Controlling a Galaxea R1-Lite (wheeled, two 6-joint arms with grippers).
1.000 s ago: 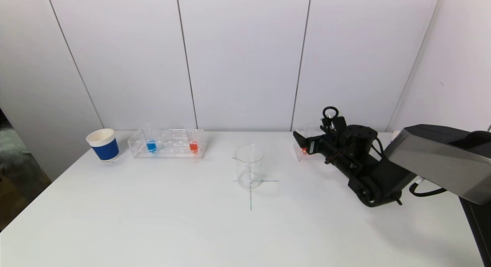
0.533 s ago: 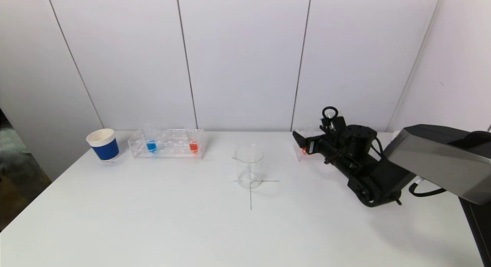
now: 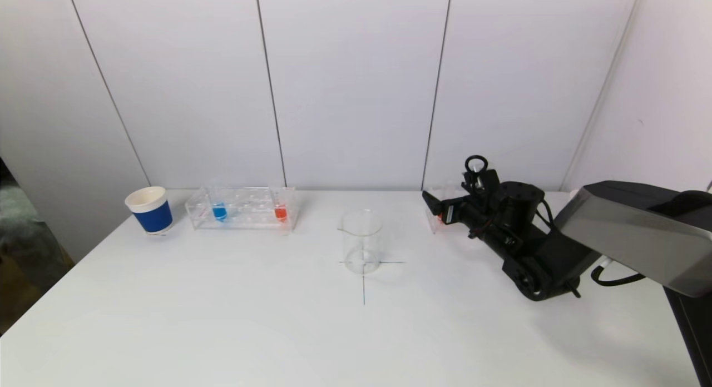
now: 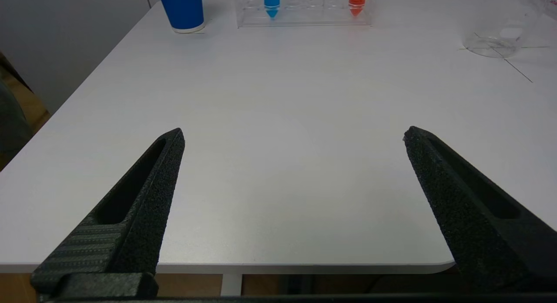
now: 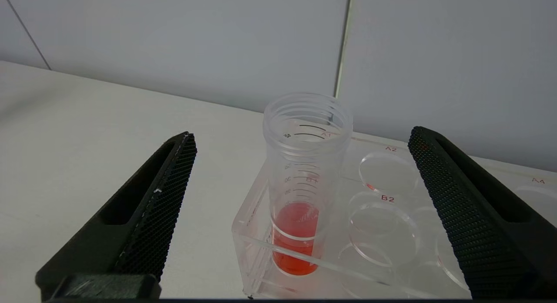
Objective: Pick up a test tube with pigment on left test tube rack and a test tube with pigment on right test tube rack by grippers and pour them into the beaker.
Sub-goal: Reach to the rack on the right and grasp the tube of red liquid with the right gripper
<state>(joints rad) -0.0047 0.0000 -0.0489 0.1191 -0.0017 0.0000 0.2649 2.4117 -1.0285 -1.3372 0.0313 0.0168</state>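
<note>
Right gripper (image 5: 300,137) spread before the red tube (image 5: 304,181); left gripper (image 4: 293,135) spread, blue cup (image 3: 149,209) far left

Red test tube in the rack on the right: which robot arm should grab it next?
The right arm, probably. The right gripper is open right in front of the red test tube, which stands upright in the right test tube rack. The left gripper is open too, but far away at the table's near edge.
</note>
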